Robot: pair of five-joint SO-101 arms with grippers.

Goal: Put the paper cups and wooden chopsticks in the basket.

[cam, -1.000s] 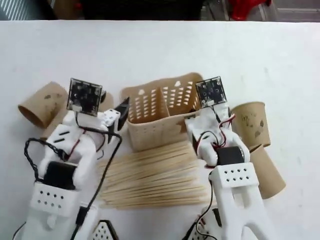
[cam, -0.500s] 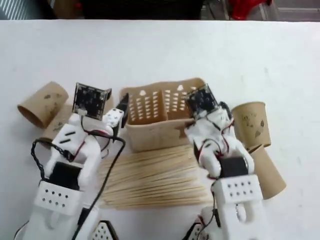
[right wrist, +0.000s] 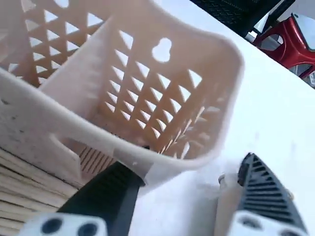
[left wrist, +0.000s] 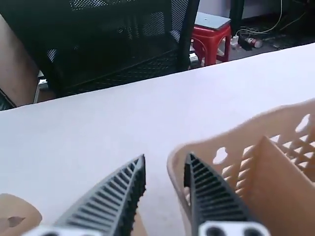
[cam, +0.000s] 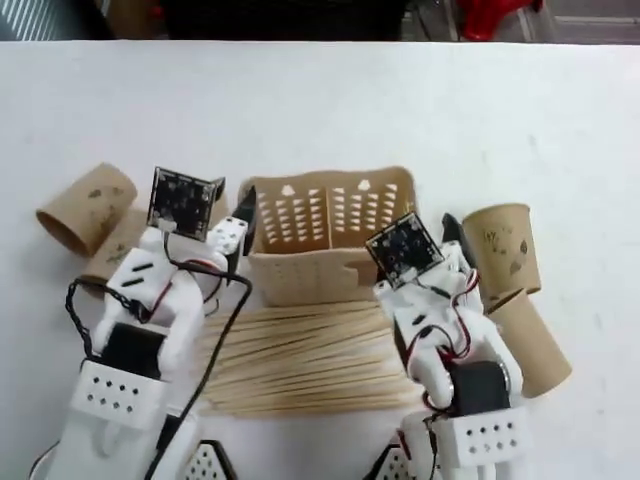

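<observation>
I count 4 paper cups on desk, two each side of basket. Wooden chopsticks: one pile, before basket. Cup print unreadable. Left tool, right tool: both open at basket corners.

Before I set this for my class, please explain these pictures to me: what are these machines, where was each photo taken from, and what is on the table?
Two small white robot arms sit side by side at a white table. One picture looks down from overhead; the others come from a camera on each wrist. Between the arms stands a beige perforated plastic basket, wooden chopsticks heaped before it, brown paper cups either side. The left gripper and right gripper are open at the basket's corners, holding no cup or chopstick.
</observation>
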